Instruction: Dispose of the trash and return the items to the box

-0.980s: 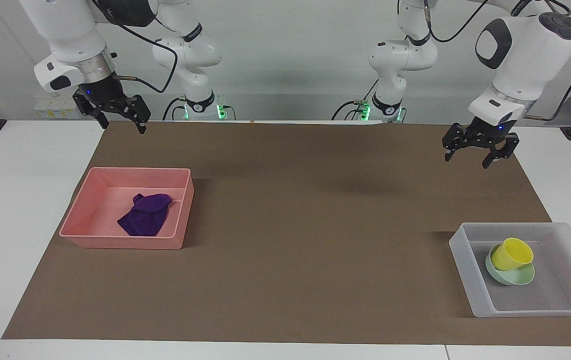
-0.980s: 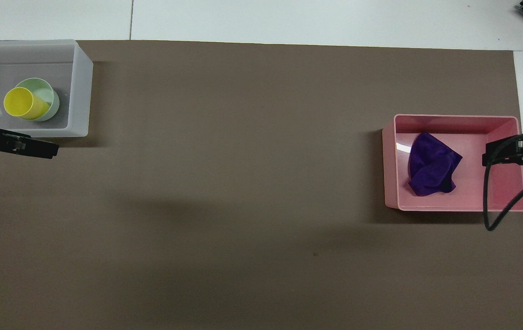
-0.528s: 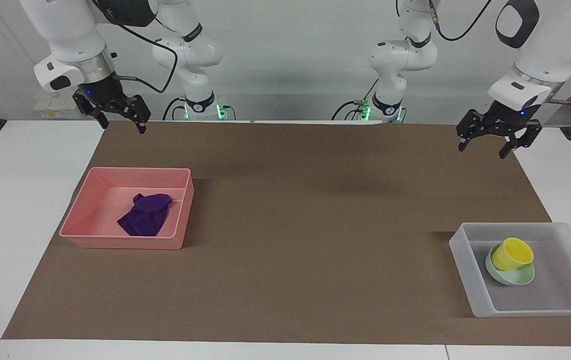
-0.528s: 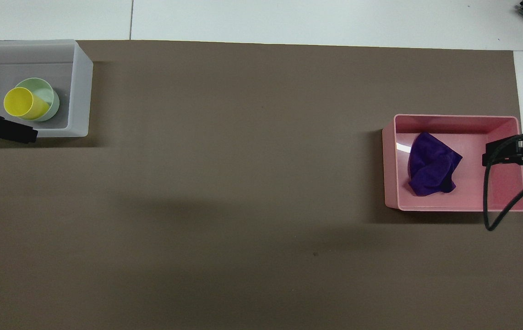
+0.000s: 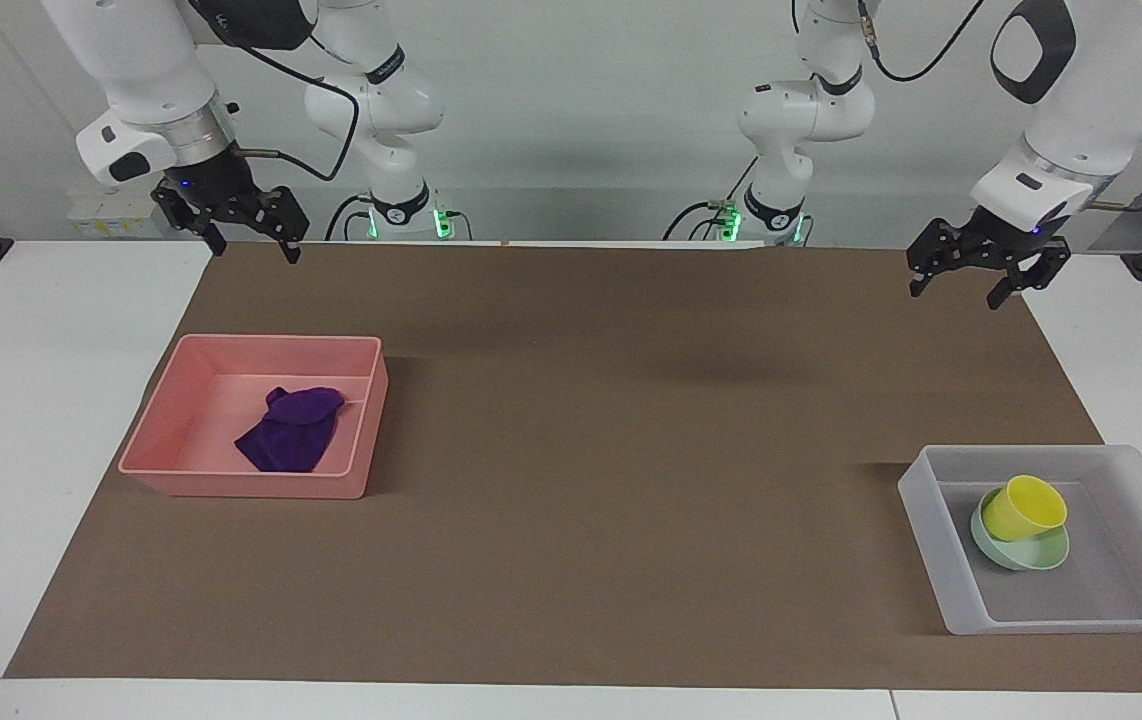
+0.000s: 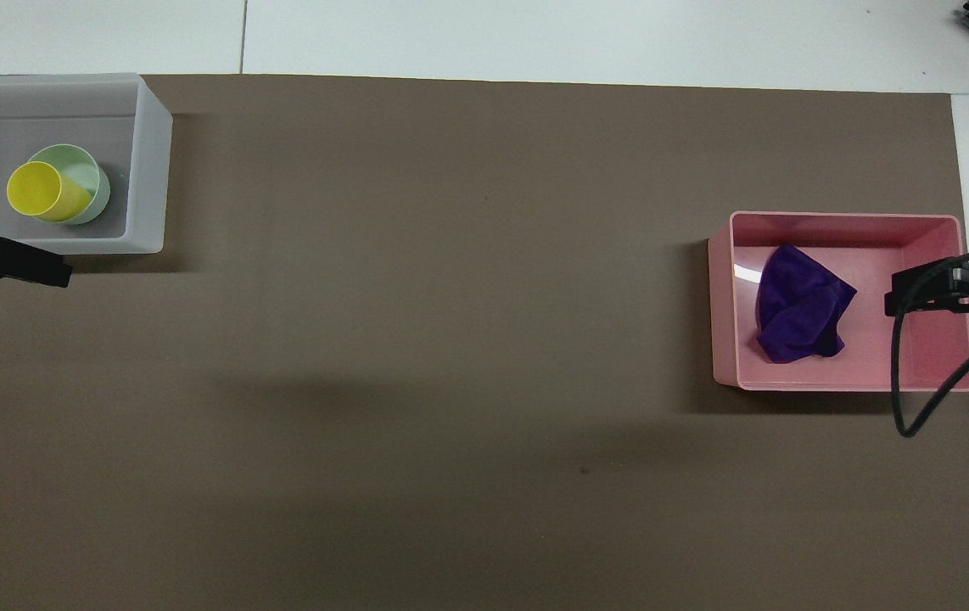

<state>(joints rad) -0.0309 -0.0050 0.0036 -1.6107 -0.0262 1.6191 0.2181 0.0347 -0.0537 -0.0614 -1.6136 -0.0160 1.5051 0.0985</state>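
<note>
Hovering with its fingers spread apart and holding nothing, the left gripper [image 5: 971, 275] is hanging over the brown mat [image 5: 611, 420] at the left arm's end of the table, near the box's edge closest to the robots. In the facing view the box [image 5: 931, 520], a translucent whitish-grey tub, is lying at about five o'clock from that gripper, well below it and farther from the robots. Inside the box the yellow cup [image 5: 1024, 507] is sitting tilted in the mint-green bowl [image 5: 1031, 553].

Hanging likewise with its fingers apart and empty, the right gripper [image 5: 243, 225] is staying up over the pink tray at the right arm's end. The tray [image 5: 231, 482] is lying at about six o'clock from it in the facing view, beneath the gripper, and the purple fabric [image 5: 293, 430] is resting crumpled on the tray's floor, clear of both grippers.
</note>
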